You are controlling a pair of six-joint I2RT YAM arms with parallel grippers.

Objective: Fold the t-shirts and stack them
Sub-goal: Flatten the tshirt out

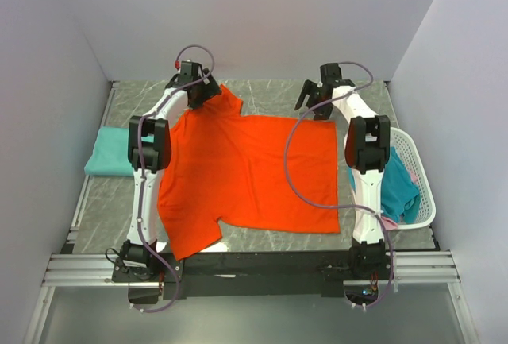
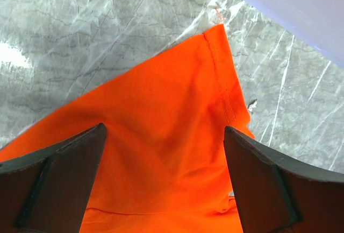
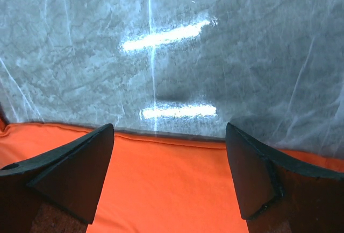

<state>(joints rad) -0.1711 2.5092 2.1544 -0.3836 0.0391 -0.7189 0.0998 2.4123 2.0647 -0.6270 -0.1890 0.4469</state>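
The left fingers (image 2: 64,168) stand wide apart and empty over the far sleeve of the orange shirt (image 1: 246,173). The right fingers (image 3: 70,174) are spread nearly as wide, holding nothing, above its far hem. The shirt lies flat on the grey marbled surface (image 1: 270,98). A folded teal shirt (image 1: 111,153) sits at the left. The white basket (image 1: 421,171) on the right holds teal and pink cloth (image 1: 401,189). Pale walls (image 1: 262,10) enclose three sides.

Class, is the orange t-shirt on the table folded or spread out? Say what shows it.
Spread out: the orange t-shirt lies flat, both sleeves sticking out, with no fold across its body.
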